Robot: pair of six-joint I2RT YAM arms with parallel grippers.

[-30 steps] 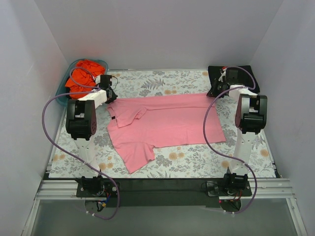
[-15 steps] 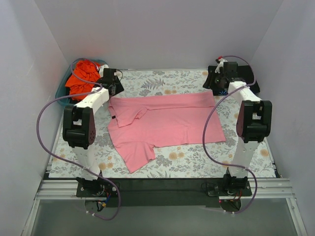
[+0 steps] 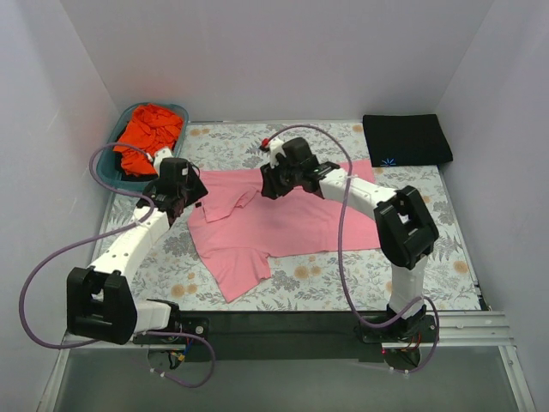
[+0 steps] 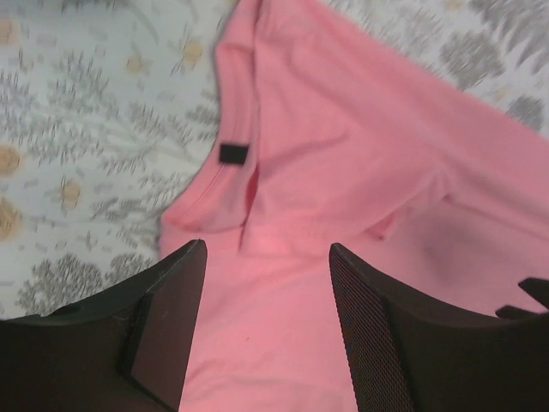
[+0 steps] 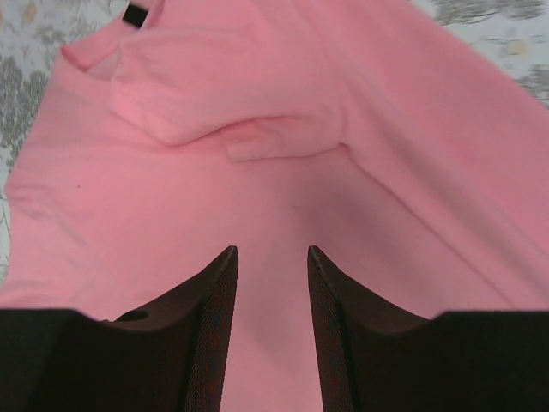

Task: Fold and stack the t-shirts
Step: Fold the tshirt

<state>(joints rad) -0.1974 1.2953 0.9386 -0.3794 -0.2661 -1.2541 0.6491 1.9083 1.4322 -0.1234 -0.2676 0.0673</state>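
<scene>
The light pink t-shirt (image 3: 292,219) lies spread on the floral cloth, one sleeve folded in near its collar. My left gripper (image 3: 182,199) is open just above the shirt's left part by the collar; the left wrist view shows the pink shirt (image 4: 343,154) and its black neck tag (image 4: 232,153) ahead of the gripper (image 4: 268,249). My right gripper (image 3: 273,182) is open and empty over the shirt's upper middle, above the pink shirt (image 5: 257,197) near the folded sleeve (image 5: 214,112). The black t-shirt (image 3: 406,140) lies folded at the back right. The orange-red t-shirt (image 3: 150,137) is bunched in the basket.
The teal plastic basket (image 3: 178,111) stands at the back left corner. White walls close in the table on three sides. The floral cloth (image 3: 343,275) shows bare in front of the pink shirt and along the back edge.
Both arms rose from the back corners of the pink shirt, and the right one swung inward over it. The left gripper came from the pink shirt's back left corner, the right from its back right corner; the black shirt now shows fully.
</scene>
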